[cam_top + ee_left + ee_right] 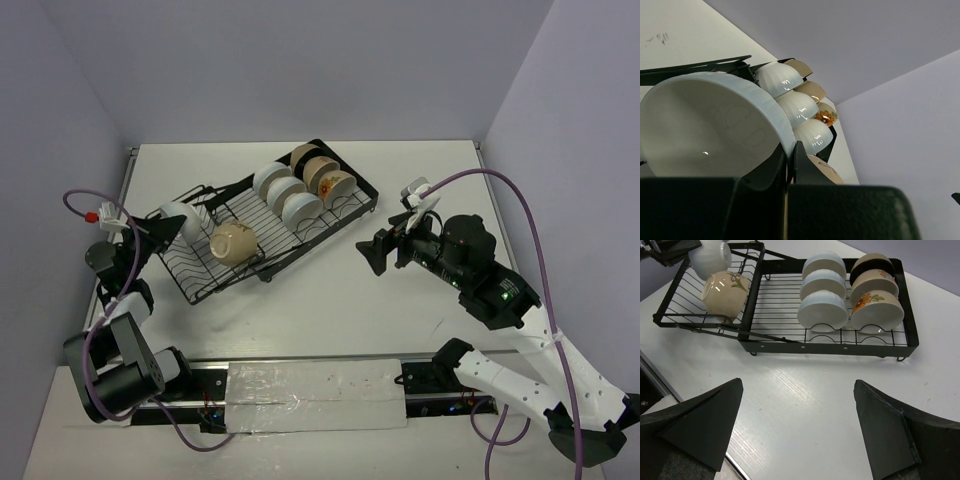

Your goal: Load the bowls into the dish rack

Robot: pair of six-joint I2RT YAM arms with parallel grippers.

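Note:
The black wire dish rack lies across the middle of the table and also shows in the right wrist view. Its right section holds three white bowls on edge and, beside them, three tan and orange-patterned bowls. A cream bowl lies on its side in the left section. My left gripper is shut on the rim of a white bowl and holds it over the rack's left end. My right gripper is open and empty, right of the rack above bare table.
Purple cables loop over both arms. The table's walls stand close at the left, back and right. A taped strip runs along the near edge between the arm bases.

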